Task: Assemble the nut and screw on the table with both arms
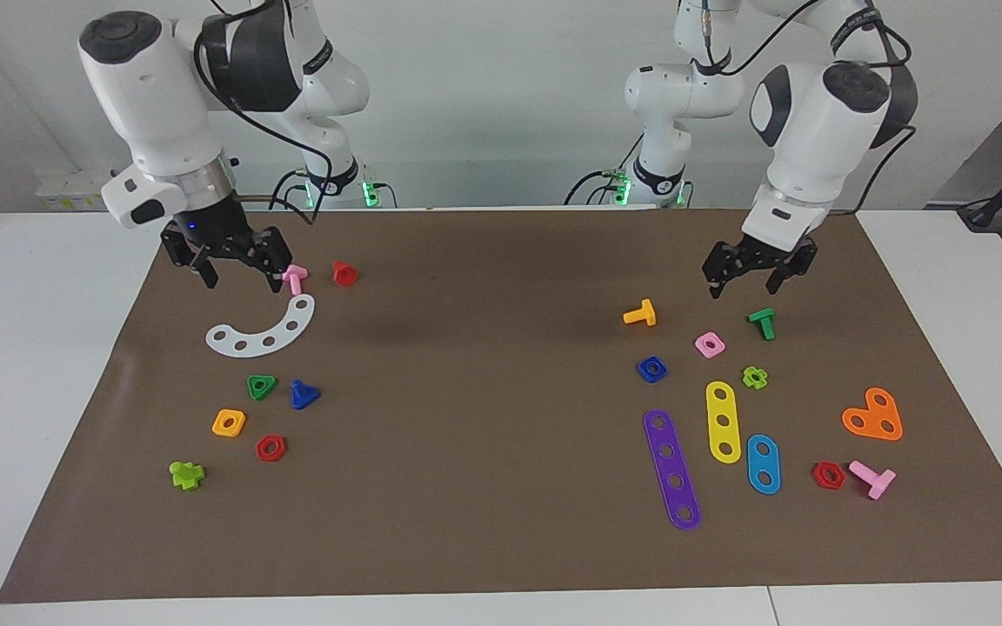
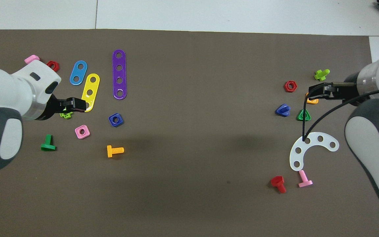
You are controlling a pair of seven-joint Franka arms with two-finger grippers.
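The blue square nut [image 1: 651, 369] [image 2: 115, 119] lies flat on the brown mat [image 1: 501, 452] toward the left arm's end. The blue triangular-headed screw [image 1: 303, 395] [image 2: 283, 110] lies toward the right arm's end, beside a green triangular nut [image 1: 261, 386]. My left gripper [image 1: 746, 283] [image 2: 79, 104] is open and empty in the air over the parts near the lime nut [image 1: 755, 376]. My right gripper [image 1: 240, 278] [image 2: 312, 92] is open and empty in the air over the parts at its end, above the white curved strip [image 1: 266, 332].
Near the screw lie an orange-yellow nut [image 1: 229, 422], a red hex nut [image 1: 270, 448], a pink screw [image 1: 295, 278] and a red screw [image 1: 344, 273]. Near the nut lie a pink nut [image 1: 710, 344], an orange screw [image 1: 641, 314] and a purple strip [image 1: 671, 469].
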